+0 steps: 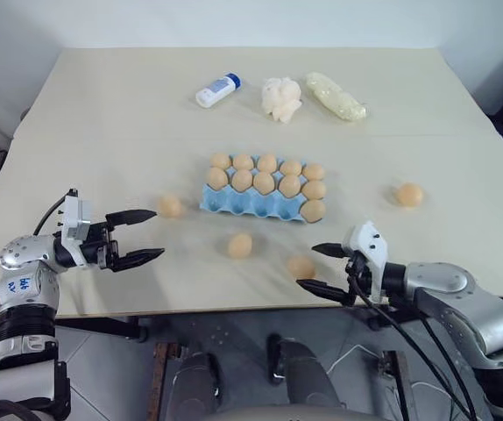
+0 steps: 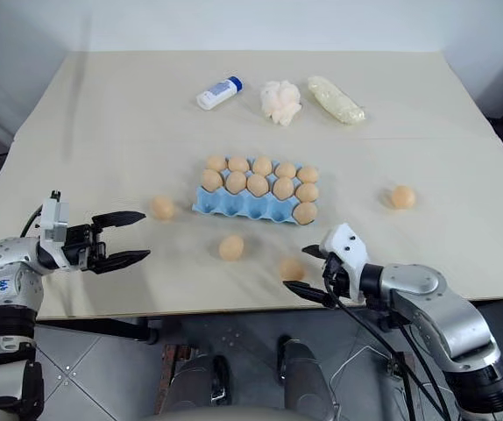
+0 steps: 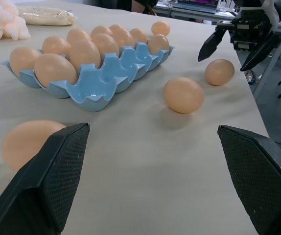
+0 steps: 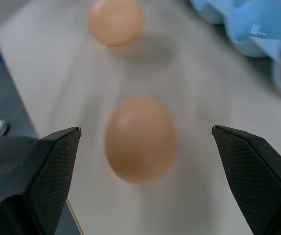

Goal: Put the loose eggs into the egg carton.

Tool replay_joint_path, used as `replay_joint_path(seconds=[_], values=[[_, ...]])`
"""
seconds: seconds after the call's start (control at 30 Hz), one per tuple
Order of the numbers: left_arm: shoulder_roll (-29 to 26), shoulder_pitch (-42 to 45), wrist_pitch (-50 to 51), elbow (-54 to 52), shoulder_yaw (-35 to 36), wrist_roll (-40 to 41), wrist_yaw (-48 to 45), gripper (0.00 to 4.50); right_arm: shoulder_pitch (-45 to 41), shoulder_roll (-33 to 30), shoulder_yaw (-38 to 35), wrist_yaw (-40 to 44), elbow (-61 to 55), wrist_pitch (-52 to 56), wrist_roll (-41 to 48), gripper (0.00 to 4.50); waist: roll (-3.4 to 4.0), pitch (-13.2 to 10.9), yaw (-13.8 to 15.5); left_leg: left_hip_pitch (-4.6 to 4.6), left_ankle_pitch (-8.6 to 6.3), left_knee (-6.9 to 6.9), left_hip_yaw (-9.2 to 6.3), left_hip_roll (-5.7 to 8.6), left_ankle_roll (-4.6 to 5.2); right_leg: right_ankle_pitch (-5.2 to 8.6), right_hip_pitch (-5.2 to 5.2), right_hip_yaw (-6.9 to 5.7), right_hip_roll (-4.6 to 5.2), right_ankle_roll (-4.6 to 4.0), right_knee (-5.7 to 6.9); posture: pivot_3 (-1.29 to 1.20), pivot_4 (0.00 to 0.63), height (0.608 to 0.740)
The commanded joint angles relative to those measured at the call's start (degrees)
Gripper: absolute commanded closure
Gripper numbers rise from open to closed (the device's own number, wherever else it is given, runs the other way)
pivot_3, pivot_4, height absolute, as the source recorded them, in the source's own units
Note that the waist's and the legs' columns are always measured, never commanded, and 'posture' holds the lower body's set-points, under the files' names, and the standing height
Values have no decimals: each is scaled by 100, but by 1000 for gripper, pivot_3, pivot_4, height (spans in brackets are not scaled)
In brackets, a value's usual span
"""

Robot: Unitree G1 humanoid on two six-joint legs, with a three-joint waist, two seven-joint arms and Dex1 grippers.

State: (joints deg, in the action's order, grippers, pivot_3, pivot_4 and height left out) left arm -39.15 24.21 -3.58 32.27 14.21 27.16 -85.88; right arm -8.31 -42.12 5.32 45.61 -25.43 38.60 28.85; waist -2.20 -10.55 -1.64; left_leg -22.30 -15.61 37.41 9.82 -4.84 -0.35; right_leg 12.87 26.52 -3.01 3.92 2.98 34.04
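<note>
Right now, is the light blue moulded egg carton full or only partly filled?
Partly filled. The light blue moulded egg carton holds tan eggs in its two far rows; four near-row cups are empty.

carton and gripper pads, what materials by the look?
Carton: looks like thin moulded plastic or foam, light blue with a smooth, faint sheen and soft scalloped cup edges; which of the two is unclear. Left gripper fingers: matte black, with a fine cross-hatched texture, probably rubber or textured plastic.

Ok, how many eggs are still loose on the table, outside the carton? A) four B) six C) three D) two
A: four eggs lie loose on the table around the carton: one to its left, one in front, one by the right gripper, one far right.
</note>
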Motion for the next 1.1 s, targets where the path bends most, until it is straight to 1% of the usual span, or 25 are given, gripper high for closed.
replay_joint_path(seconds=[0.03, 0.13, 0.2, 0.27, 0.4, 0.47, 0.53, 0.67, 0.73, 0.9, 1.1], values=[[-35, -34, 37, -222, 127, 150, 27, 26, -191, 26, 132, 84, 73, -66, -148, 0, 0, 0, 4, 0, 0, 0, 0, 0, 0, 0, 0, 0, 0, 0, 0, 0, 150, 740], [-15, -45, 51, -254, 148, 150, 63, 26, -404, 67, 342, 68, 246, 65, -290, 0, 0, 0, 0, -2, -1, 0, 1, 1, -1, -1, 1, -1, 2, 1, -1, 0, 150, 740], [-7, -47, 56, -264, 151, 147, 78, 0, -467, 87, 409, 78, 297, 105, -328, 402, 0, 0, 2, -2, -1, 1, 2, 1, -1, 0, 1, 0, 3, 0, -1, 0, 150, 740], [-1, -41, 51, -269, 150, 145, 92, 0, -458, 100, 400, 89, 269, 59, -351, 946, 0, 0, 4, -2, -1, 0, 1, 0, -1, 0, 1, -1, 2, 1, 0, 0, 150, 740], [10, -9, 38, -250, 150, 141, 121, 0, -481, 159, 237, 1, 178, 48, -335, 2380, 0, 0, -1, -2, -1, -1, 1, 0, -2, 0, 1, -2, 2, 1, -1, 0, 150, 740], [16, 21, 25, -223, 146, 139, 126, 0, -506, 157, 78, -32, 100, 54, -278, 2860, 0, 0, 3, -2, -1, -1, 1, 0, -2, -1, 1, -2, 2, 1, 0, 0, 150, 740], [22, 50, 18, -195, 141, 136, 126, 0, -540, 160, 7, -38, 85, 39, -271, 2940, 0, 0, 2, -2, -1, 0, 1, 0, -2, -1, 1, -2, 3, 1, -1, 0, 150, 740], [37, 132, 2, -124, 135, 141, 89, 0, -1001, 257, -497, -283, -27, 213, -41, 2958, 0, 0, -7, -1, -1, 0, 3, 0, -2, -1, 2, 0, 2, 1, 0, 0, 150, 740], [49, 172, -17, -79, 133, 129, 87, 0, -1258, 310, -546, -390, 48, 231, -67, 2964, 0, 0, -7, -1, -1, 0, 3, 0, -2, -1, 2, 1, 2, 1, 1, 0, 150, 740], [135, 246, -43, -57, 110, 110, 150, 0, -1883, 622, -239, -627, 503, 102, -377, 2964, 0, 0, -4, -1, -2, -6, 2, -4, -5, 0, 5, -2, 0, -1, 2, 0, 150, 740], [209, 291, -99, -50, 133, 81, 232, 0, -2346, 1069, 266, -714, 1368, -400, -1022, 2964, 0, 0, -11, -4, -3, -3, 2, -3, -7, 0, 8, -3, -1, 0, 10, 0, 150, 740]])
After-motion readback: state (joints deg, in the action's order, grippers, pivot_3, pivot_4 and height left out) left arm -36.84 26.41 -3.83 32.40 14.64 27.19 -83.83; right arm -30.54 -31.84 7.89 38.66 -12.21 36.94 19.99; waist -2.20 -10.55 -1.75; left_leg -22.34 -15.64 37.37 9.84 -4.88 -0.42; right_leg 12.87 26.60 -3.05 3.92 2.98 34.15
